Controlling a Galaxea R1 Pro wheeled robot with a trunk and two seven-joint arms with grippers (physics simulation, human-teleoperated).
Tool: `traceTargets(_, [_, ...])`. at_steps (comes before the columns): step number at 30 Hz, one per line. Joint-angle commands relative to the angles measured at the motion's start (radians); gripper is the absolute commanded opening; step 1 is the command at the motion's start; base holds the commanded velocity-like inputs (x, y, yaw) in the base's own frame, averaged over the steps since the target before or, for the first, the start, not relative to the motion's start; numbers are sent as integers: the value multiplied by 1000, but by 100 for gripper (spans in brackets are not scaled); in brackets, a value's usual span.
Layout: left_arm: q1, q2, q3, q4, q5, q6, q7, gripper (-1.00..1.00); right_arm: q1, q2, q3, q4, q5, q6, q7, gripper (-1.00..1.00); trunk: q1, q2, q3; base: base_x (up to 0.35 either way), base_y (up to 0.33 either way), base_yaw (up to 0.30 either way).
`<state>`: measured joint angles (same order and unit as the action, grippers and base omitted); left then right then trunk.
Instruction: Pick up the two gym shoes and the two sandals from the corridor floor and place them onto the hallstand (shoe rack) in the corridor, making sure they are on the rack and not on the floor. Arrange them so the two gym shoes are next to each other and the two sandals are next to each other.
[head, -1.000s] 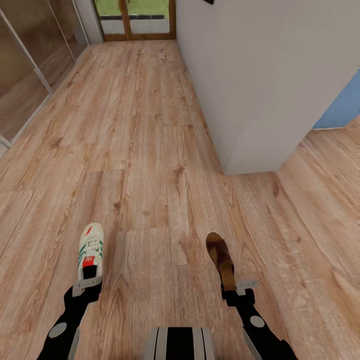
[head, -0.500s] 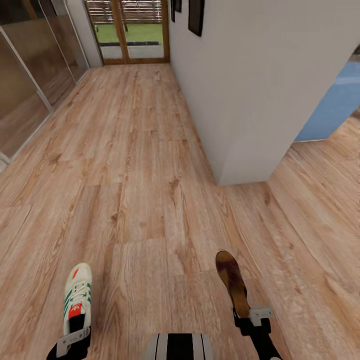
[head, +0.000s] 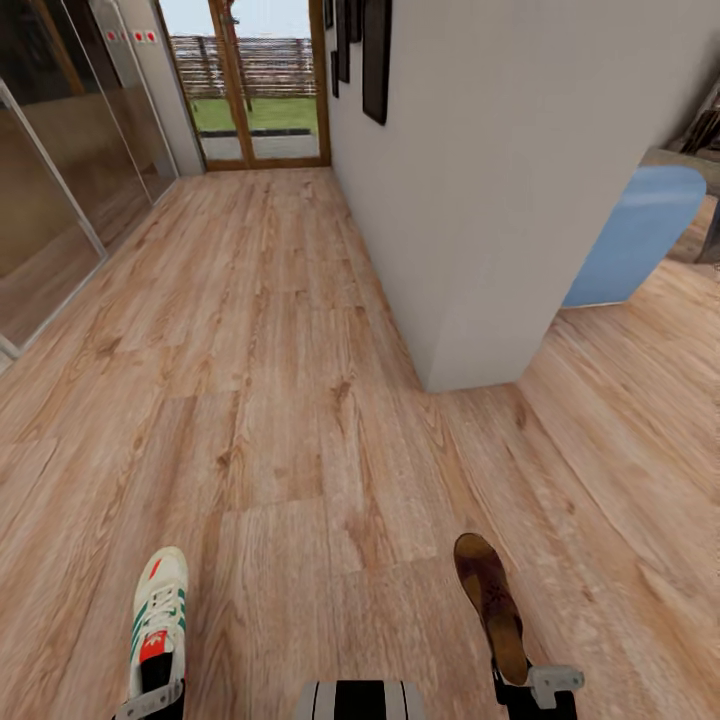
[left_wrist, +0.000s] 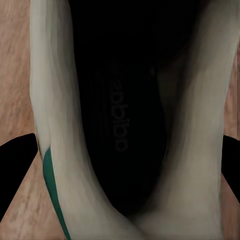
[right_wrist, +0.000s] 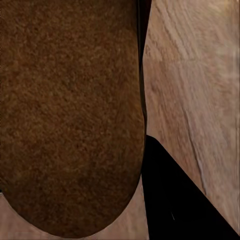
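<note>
Over the last second the head view has tilted up: the glass door at the corridor's far end and the framed pictures on the white wall have come more fully into sight. The left end effector carries a gym shoe, the right end effector a sandal, both held over the floor on the near side of the wall's corner. The robot appears to be staying about where it is; the rack is not yet reached.

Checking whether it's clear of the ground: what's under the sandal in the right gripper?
Wood-plank corridor floor lies below the sandal, held by the right gripper. The sandal hides the floor directly beneath it.
</note>
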<state>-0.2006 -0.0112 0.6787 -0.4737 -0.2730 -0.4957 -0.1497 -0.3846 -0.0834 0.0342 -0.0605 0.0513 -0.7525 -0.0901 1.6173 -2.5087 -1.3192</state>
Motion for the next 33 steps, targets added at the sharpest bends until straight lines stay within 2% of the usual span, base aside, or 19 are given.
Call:
traceTargets(1, [2, -1, 5, 5, -9, -4, -7, -100, 0, 0, 6, 3, -12, -3, -7, -100, -1, 0, 5, 0, 0, -75])
traceTargets(6, [6, 0, 0, 21, -33, -21, -7, -100, 0, 2, 7, 5, -33, -4, -7, -100, -3, 1, 32, 0, 0, -75])
traceTargets(14, [10, 0, -1, 26, -98, -60, -8, -100, 0, 2, 7, 6, -38, -4, -7, -100, -6, 3, 75, 0, 0, -75])
traceTargets(17, [10, 0, -1, 26, -112, -61, -8, -100, 0, 3, 7, 7, -38, -4, -6, -100, -8, 4, 91, 0, 0, -75])
traceTargets(33, [10, -1, -1, 35, -121, -63, -7, -100, 0, 6, 8, 7, -37, -3, -4, -100, -15, 8, 178, 0, 0, -60])
